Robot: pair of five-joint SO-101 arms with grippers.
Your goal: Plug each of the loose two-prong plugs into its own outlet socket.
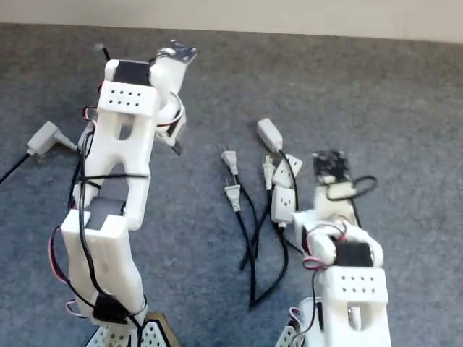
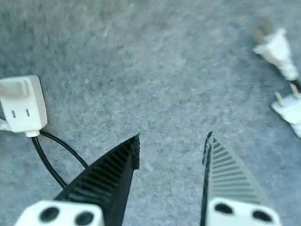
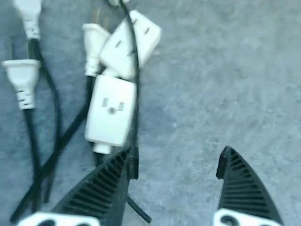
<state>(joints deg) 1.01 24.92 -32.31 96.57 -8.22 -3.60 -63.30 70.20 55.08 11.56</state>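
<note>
left fingers (image 2: pixel 113 174) wide, empty | right fingers (image 3: pixel 103 188) wide, empty, beside sockets (image 3: pixel 110 110) | loose plugs (image 1: pixel 233 194) mid-frame, unplugged

The place is looking like a robotics lab or hobby test bench, not a lived-in room: a plain grey carpet-like mat (image 1: pixel 391 94) is covering the whole work surface, the white plastic left arm (image 1: pixel 119 166) and right arm (image 1: pixel 351 285) are standing on it with coloured wiring (image 1: pixel 52 260) hanging exposed, loose plugs (image 1: pixel 231 194) and outlet sockets (image 1: pixel 283 204) on black cords are lying about, and a bare pale strip (image 1: pixel 304 14) is running along the far edge
</note>
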